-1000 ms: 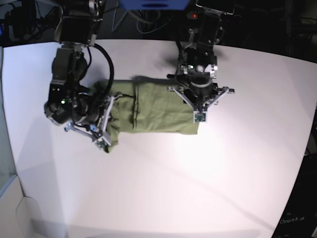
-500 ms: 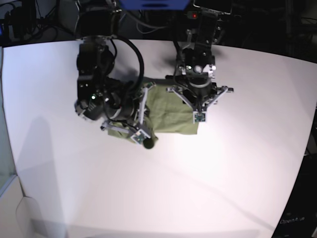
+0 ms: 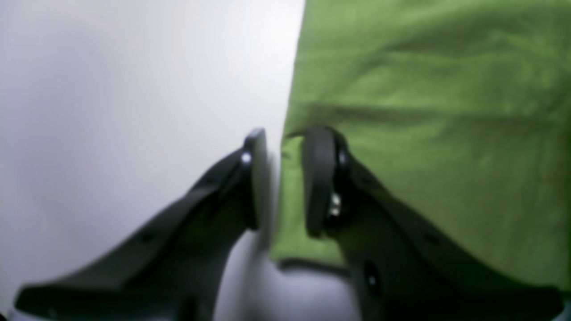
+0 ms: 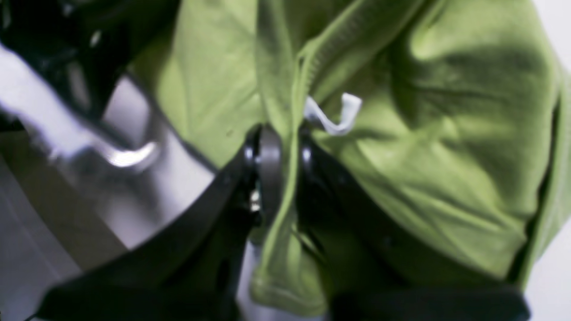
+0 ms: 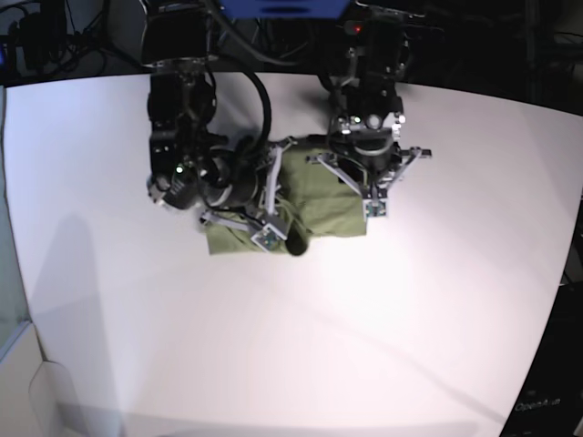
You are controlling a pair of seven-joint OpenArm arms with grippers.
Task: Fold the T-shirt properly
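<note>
The olive-green T-shirt [image 5: 323, 202] lies bunched into a short block at the back middle of the white table [image 5: 410, 319]. My right gripper [image 5: 290, 241] hovers over the shirt's front left corner. In the right wrist view this gripper [image 4: 287, 165] is shut on a raised fold of the T-shirt [image 4: 446, 156], just below a small white tag [image 4: 334, 118]. My left gripper [image 5: 369, 205] stands at the shirt's right edge. In the left wrist view it [image 3: 287, 178] is open and straddles the edge of the T-shirt [image 3: 424, 111], one finger [image 3: 256, 178] on bare table and the other on cloth.
Both arm bases and dark cables crowd the table's far edge [image 5: 273, 77]. The table's left edge [image 5: 18, 300] drops off beside a pale box corner [image 5: 46, 391]. Bare white tabletop stretches in front of the shirt.
My right arm has swung right, carrying the shirt's left part over onto the rest, so the cloth now covers a shorter patch. The left gripper has stayed at the right edge.
</note>
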